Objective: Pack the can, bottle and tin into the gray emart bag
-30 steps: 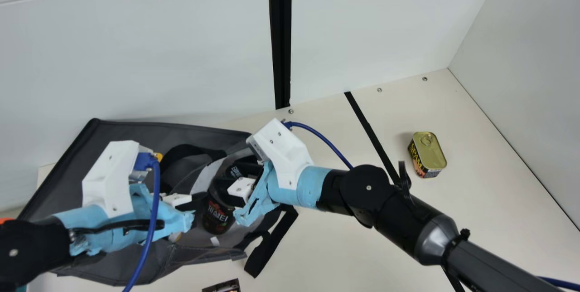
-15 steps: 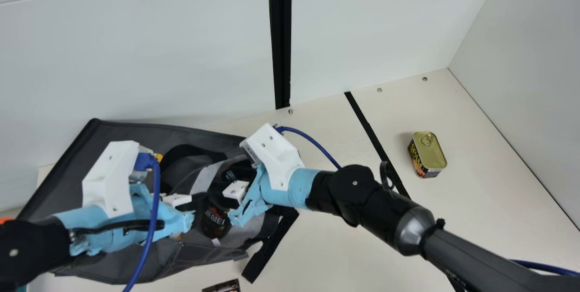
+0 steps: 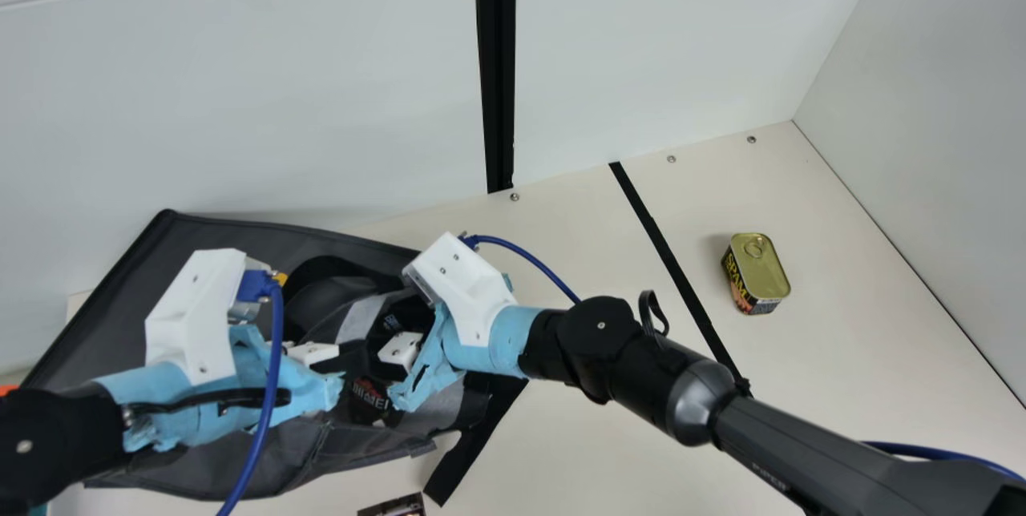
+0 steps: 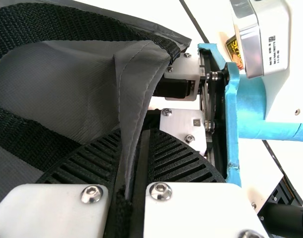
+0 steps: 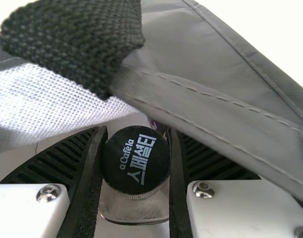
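Fabric at the rim of the soft gray emart bag (image 3: pixel 84 332) is pinched by the left gripper (image 3: pixel 346 357), its two fingers closed on the cloth in the left wrist view, with black webbing handles (image 4: pixel 84 22) beside them. Just beside it in the main view, the right gripper (image 3: pixel 377 360) is at the bag's mouth, its fingers clasping a bottle (image 5: pixel 134 210) with a round black cap (image 5: pixel 135 161) and a dark label, one finger on each side. Gray cloth and a thick webbing strap lie over part of the right wrist view. Well apart from the bag, a rectangular tin (image 3: pixel 756 272) with a gold ring-pull lid stands upright on the cream table (image 3: pixel 641 436), beyond a thin black strip (image 3: pixel 653 231).
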